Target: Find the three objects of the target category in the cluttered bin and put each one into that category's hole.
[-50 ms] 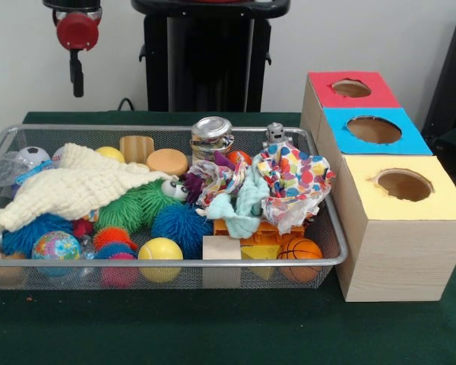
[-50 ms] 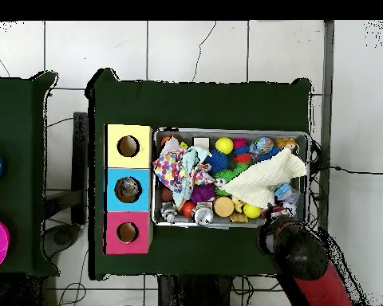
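The wire bin is full of clutter. A cream cloth drapes over its left side; a polka-dot cloth, a teal cloth and a floral cloth lie on the right. Among them are a yellow ball, a basketball, a globe ball, fuzzy green and blue balls, a tin can and wooden pieces. My gripper hangs beyond the bin's far left corner, holding nothing that shows. In the overhead view the red arm and the dark wrist and gripper show.
Three boxes with round holes stand right of the bin: red farthest, blue in the middle, yellow nearest. From above they are yellow, blue and red. Something grey shows inside the blue box's hole.
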Controlling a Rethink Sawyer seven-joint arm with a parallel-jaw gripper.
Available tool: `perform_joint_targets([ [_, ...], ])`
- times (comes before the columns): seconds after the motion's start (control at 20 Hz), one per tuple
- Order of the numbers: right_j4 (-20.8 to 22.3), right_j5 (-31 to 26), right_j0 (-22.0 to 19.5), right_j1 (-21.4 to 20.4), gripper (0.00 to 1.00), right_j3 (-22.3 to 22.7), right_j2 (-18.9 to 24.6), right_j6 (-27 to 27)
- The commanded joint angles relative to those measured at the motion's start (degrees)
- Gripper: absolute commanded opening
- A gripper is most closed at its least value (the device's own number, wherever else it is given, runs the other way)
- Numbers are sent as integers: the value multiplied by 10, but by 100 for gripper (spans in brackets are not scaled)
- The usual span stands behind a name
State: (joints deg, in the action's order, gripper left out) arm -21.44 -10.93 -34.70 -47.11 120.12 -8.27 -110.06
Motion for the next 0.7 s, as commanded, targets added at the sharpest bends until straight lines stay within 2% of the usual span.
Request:
perform_joint_targets([
  [0.05, 35, -85, 3, 33, 100, -108, 9, -15],
  [0.4, 52, -148, 19, 55, 100, -185, -23, -36],
  [0.55, 52, -135, 12, 57, 100, -193, -14, -38],
  [0.7, 37, -95, -16, 60, 100, -180, 25, -40],
])
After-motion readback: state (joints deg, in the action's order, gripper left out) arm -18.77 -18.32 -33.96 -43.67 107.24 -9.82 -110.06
